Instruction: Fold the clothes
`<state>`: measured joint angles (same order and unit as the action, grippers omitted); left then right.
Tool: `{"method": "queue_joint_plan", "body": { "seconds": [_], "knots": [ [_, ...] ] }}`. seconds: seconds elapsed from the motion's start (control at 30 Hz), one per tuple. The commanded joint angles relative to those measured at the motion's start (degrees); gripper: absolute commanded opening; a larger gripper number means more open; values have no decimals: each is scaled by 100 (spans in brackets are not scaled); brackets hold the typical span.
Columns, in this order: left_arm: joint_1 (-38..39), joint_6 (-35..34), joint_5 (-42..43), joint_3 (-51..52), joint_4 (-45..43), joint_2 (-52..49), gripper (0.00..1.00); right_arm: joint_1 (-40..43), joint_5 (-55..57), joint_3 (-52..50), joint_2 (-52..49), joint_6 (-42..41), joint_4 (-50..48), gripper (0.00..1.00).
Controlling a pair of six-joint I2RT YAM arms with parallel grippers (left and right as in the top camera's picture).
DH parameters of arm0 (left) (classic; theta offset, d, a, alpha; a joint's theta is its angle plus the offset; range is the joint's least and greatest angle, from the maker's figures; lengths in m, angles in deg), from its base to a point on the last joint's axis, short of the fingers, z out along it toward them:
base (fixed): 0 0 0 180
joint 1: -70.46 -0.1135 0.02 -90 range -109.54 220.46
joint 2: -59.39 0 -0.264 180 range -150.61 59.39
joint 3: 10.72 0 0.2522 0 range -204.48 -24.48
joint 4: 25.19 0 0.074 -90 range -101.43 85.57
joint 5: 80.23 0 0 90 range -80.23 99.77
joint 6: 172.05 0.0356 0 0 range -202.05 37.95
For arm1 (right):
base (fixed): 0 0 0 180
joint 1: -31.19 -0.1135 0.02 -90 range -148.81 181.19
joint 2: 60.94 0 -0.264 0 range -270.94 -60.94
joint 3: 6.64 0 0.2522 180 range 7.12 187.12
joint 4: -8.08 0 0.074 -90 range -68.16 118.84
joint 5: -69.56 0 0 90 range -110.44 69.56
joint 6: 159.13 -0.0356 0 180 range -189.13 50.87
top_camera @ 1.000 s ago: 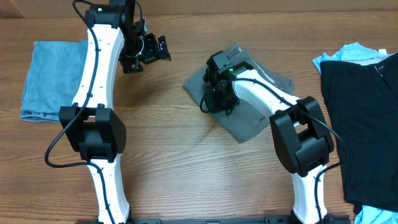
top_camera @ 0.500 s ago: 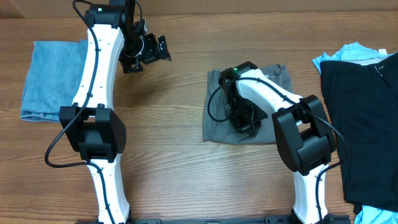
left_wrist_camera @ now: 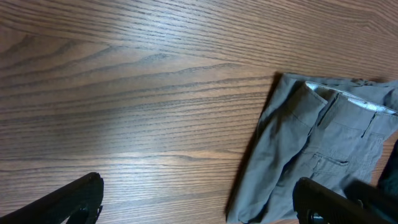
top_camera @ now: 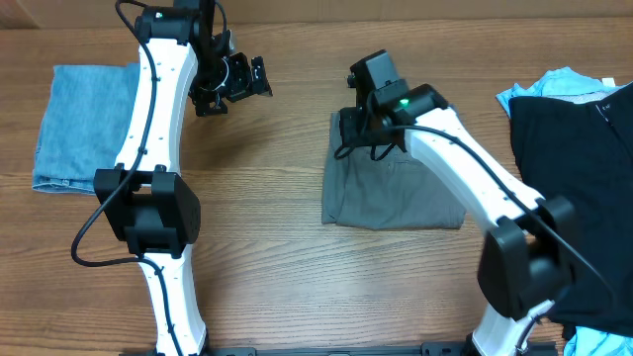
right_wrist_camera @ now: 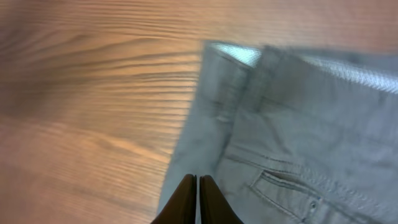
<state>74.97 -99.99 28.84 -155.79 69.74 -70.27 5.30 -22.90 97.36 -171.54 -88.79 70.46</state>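
Note:
The grey shorts (top_camera: pixel 396 193) lie flat on the wooden table as a folded rectangle, with the waistband and its pale lining at the far edge (right_wrist_camera: pixel 311 62). My right gripper (top_camera: pixel 354 129) hovers over the shorts' far-left corner. Its fingers (right_wrist_camera: pixel 198 199) are pressed together with nothing between them, well above the fabric's left edge. My left gripper (top_camera: pixel 242 79) hangs open in the air to the far left of the shorts. In the left wrist view its jaws (left_wrist_camera: pixel 198 183) stand wide over bare wood, and the shorts (left_wrist_camera: pixel 311 149) lie to the right.
A blue denim piece (top_camera: pixel 74 124) lies folded at the far left. At the right edge a black garment (top_camera: pixel 574 198) is spread out, and a light-blue garment (top_camera: pixel 554 84) peeks out behind it.
The shorts went from a skewed heap to a squared fold. My right gripper swept across them, then drew back to their far-left corner. The left arm stayed still.

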Motion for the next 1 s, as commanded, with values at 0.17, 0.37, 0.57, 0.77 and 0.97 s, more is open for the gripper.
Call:
{"method": "queue_joint_plan", "body": {
  "seconds": [0.17, 0.37, 0.57, 0.77, 0.97],
  "knots": [
    [39, -9, -20, -170, -2, 26, 100, 79, 1475, -92, -629, -2830, -66, 7],
    [37, -9, -20, -170, -2, 26, 100, 76, -170, -92, -1272, -2037, -778, 7],
    [39, -9, -20, -170, -2, 26, 100, 28, -1003, -94, -1853, -1440, -925, 6],
    [37, -9, -20, -170, -2, 24, 100, -391, -2612, -92, -1864, 304, -516, 4],
    [37, -9, -20, -170, -2, 24, 100, -802, -1097, -70, -1858, 2116, 1681, 5]
  ]
}}
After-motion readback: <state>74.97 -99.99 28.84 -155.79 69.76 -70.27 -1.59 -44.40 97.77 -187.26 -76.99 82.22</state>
